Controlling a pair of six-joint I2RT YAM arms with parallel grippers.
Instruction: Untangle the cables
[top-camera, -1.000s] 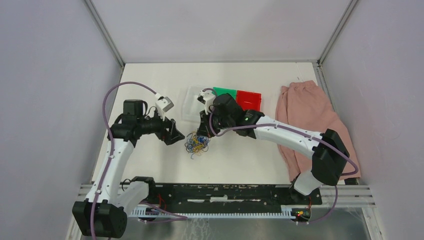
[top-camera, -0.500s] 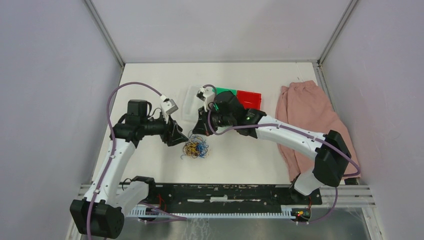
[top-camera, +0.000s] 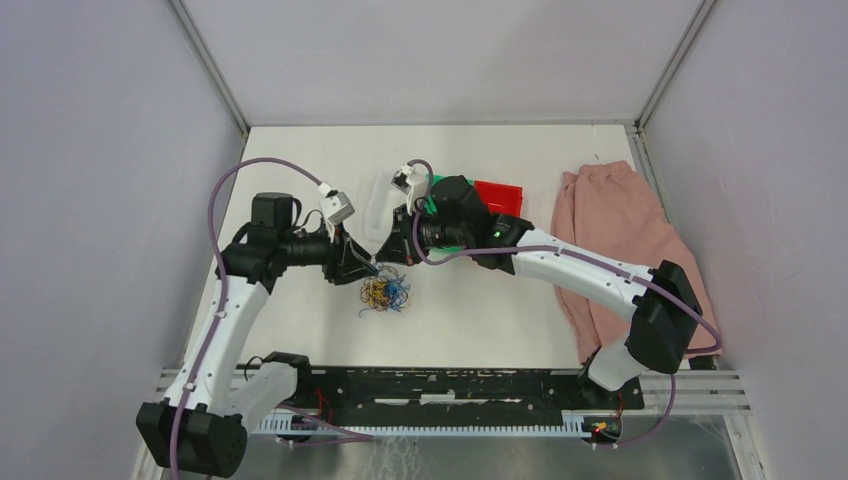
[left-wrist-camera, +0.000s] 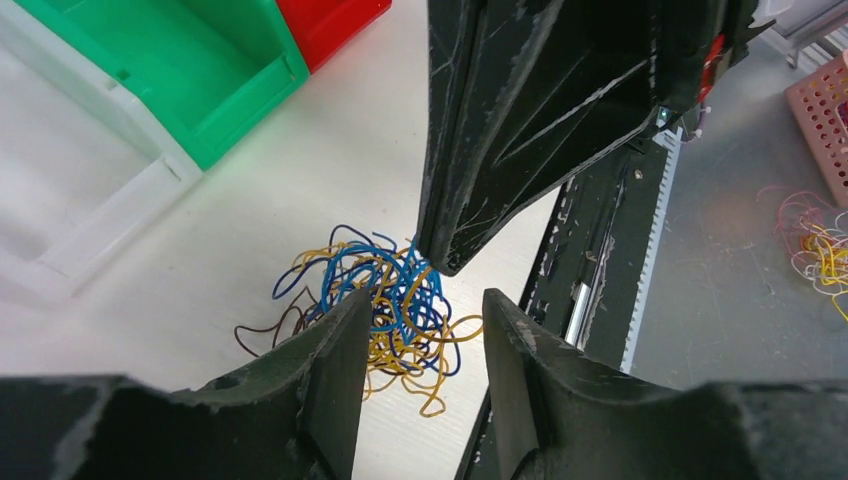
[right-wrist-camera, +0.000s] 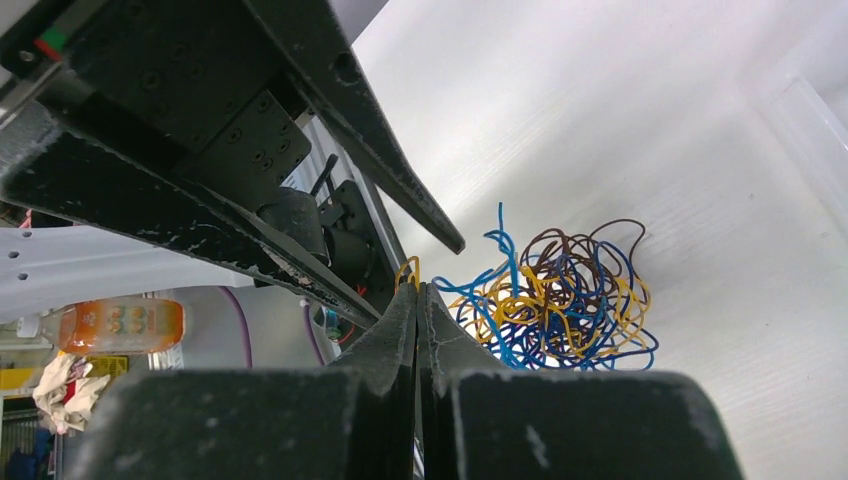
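Note:
The cables (top-camera: 385, 293) are a small tangle of blue, dark brown and yellow-tan strands hanging above the white table. They also show in the left wrist view (left-wrist-camera: 385, 310) and the right wrist view (right-wrist-camera: 560, 295). My right gripper (right-wrist-camera: 417, 290) is shut, with a yellow strand (right-wrist-camera: 407, 266) looping out at its tips. It sits just above the tangle's far edge (top-camera: 395, 258). My left gripper (left-wrist-camera: 425, 305) is open, its fingers apart on either side of the view of the tangle, just left of it (top-camera: 367, 265). The two grippers' tips are close together.
A green bin (left-wrist-camera: 190, 70), a red bin (top-camera: 500, 195) and a clear white tray (top-camera: 375, 205) stand just beyond the grippers. A pink cloth (top-camera: 615, 230) lies at the right. A black rail (top-camera: 450, 385) runs along the near edge.
My left gripper has moved right and my right gripper left, so their tips have come together above the tangle. The tangle has shifted a little to the left.

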